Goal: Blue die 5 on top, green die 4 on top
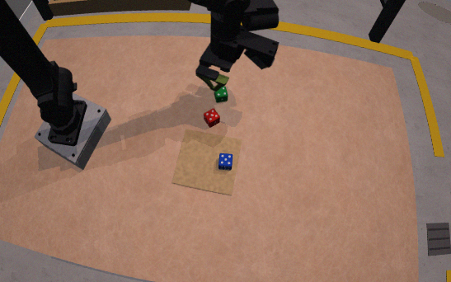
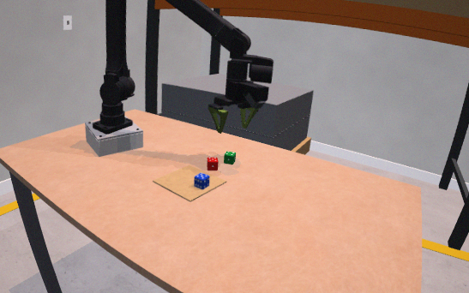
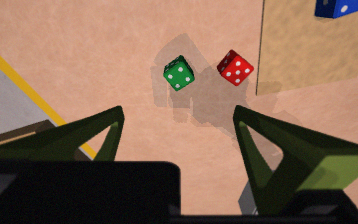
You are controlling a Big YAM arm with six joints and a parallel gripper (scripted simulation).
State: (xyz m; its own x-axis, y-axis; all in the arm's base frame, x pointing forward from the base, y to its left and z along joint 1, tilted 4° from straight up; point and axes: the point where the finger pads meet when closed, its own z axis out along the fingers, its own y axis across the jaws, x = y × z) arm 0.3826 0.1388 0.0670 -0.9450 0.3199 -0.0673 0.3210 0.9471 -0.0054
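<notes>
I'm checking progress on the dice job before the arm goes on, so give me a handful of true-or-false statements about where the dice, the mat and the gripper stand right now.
1. The blue die lies on the mat with five pips up. True.
2. The green die is also on the mat. False: it sits on the bare table, beyond the red die as seen from the mat.
3. The gripper is shut on the green die. False: its fingers stand wide apart and hold nothing, well above the table.
4. The red die lies off the mat, near its edge. True.
5. The red die rests on top of the green die. False: they lie apart, each flat on the table.
</notes>
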